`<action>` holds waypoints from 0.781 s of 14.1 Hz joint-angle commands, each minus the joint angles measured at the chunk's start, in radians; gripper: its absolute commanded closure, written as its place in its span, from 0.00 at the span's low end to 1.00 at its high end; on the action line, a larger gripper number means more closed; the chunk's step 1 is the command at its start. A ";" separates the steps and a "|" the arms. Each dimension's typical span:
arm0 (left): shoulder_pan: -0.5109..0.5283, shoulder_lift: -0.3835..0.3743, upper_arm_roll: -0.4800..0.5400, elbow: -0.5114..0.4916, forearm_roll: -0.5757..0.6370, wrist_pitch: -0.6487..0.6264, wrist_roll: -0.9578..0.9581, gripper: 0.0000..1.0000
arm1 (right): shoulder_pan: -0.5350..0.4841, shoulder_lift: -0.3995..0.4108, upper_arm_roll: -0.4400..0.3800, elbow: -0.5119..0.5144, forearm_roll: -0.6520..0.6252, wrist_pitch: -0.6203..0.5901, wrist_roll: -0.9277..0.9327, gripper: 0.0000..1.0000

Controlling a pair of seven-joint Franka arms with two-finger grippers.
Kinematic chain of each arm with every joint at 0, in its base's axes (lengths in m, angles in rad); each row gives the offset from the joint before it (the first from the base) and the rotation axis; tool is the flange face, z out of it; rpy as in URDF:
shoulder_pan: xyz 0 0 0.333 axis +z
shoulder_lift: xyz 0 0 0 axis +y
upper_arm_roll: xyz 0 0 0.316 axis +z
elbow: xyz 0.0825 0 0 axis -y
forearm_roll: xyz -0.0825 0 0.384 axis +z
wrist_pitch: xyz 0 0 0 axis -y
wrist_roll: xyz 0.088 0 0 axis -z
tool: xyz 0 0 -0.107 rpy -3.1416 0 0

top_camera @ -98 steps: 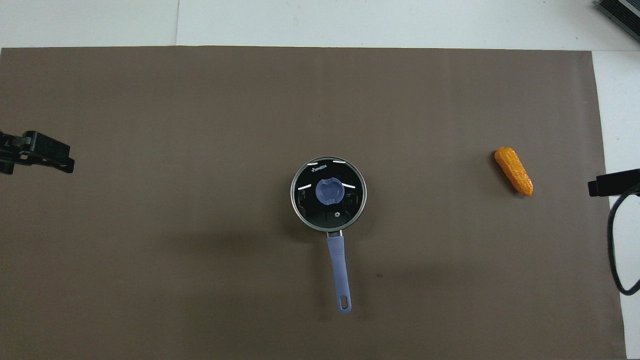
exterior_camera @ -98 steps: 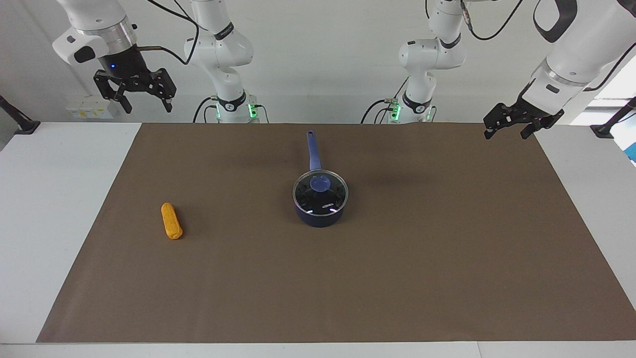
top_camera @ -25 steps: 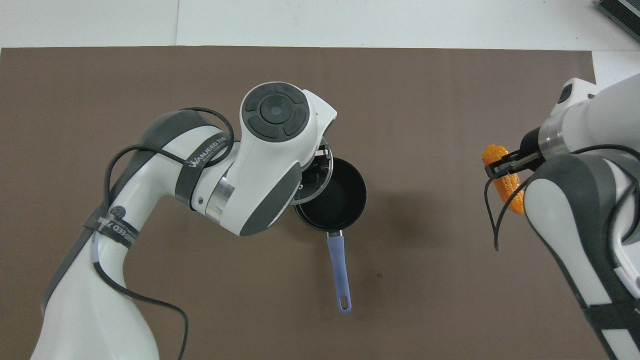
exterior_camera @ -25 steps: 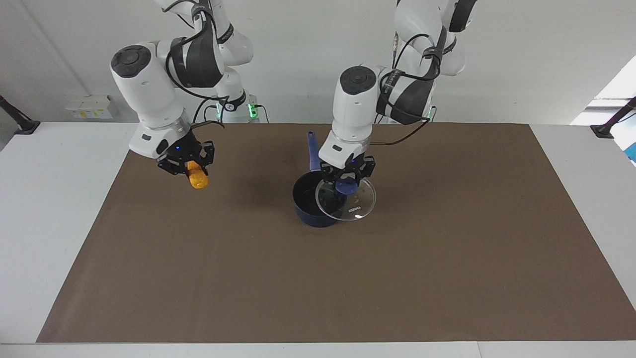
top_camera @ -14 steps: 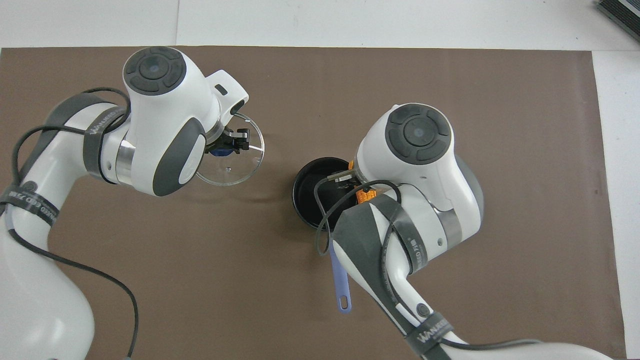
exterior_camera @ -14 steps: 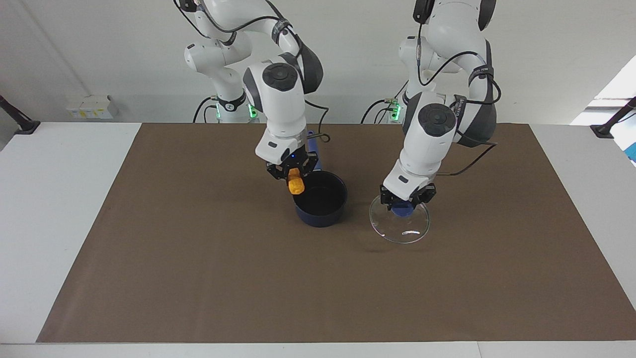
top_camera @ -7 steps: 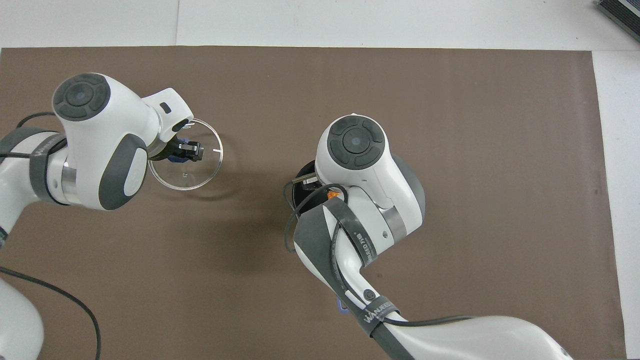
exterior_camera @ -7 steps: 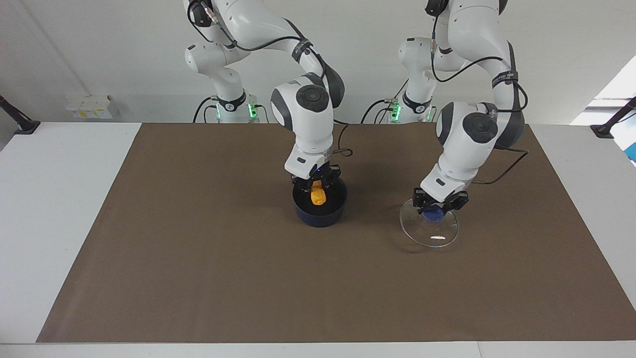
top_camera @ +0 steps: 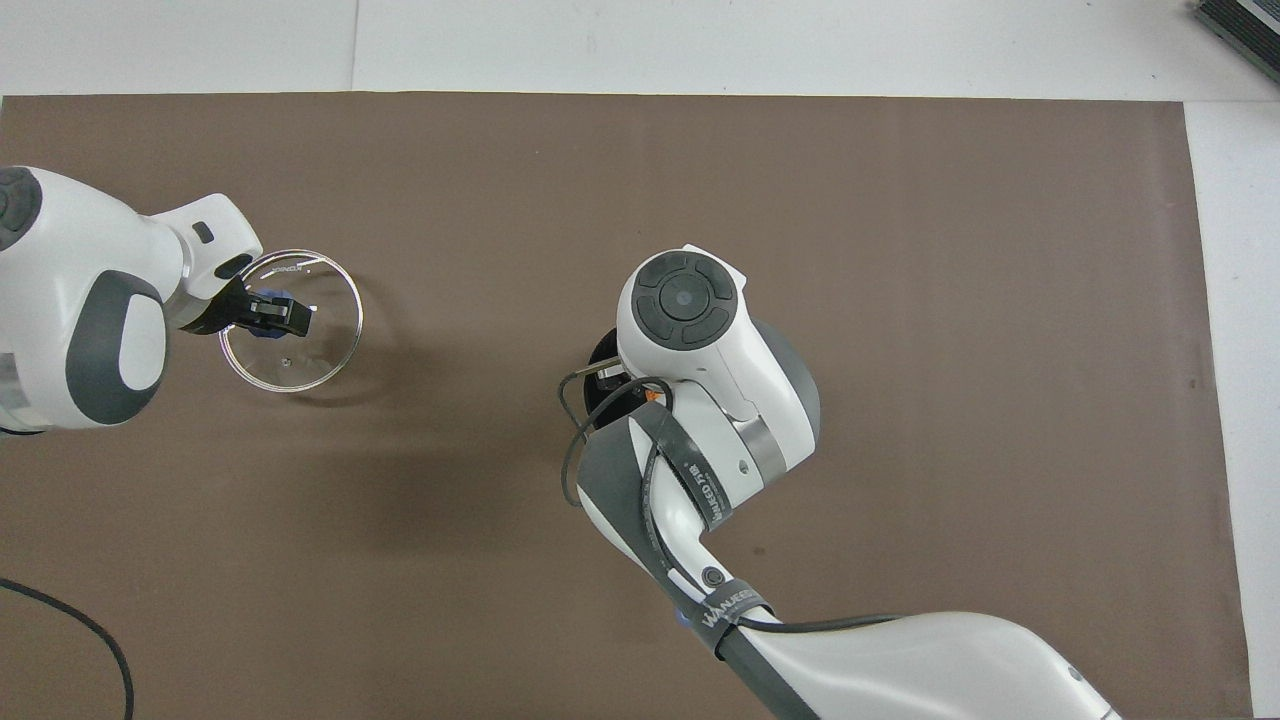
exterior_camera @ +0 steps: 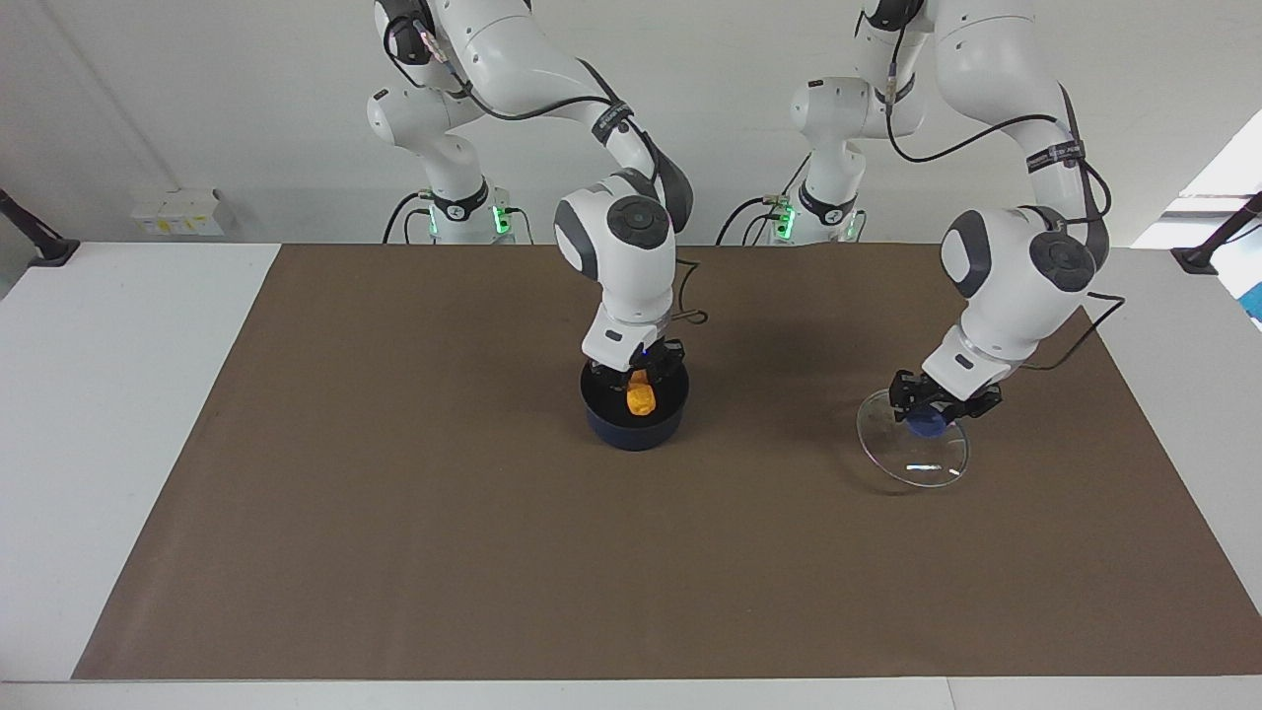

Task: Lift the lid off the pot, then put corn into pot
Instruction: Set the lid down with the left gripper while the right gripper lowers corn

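Lid: your left gripper, clamped on its knob, is carrying it farther from the pot.
Corn: your right gripper, gripping it, is now lowering it inside; release remains.

One camera sits high across the counter, facing me from a moderate distance. The other hangs above my own end, looking steeply down and forward (half a turn apart). Both share the brown mat beneath my tools.
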 commanded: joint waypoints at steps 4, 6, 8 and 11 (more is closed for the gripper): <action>0.042 0.018 -0.009 -0.098 -0.022 0.163 0.078 1.00 | -0.007 0.011 0.005 -0.029 0.013 0.028 0.001 1.00; 0.039 0.027 -0.009 -0.083 -0.022 0.157 0.063 0.37 | -0.010 0.011 0.005 -0.036 0.023 0.037 -0.001 0.92; 0.036 0.030 -0.009 -0.064 -0.022 0.150 0.059 0.00 | -0.013 0.013 0.005 -0.038 0.043 0.042 -0.002 0.73; 0.028 0.030 -0.009 -0.017 -0.022 0.117 0.055 0.00 | -0.017 0.011 0.004 -0.039 0.042 0.056 -0.002 0.38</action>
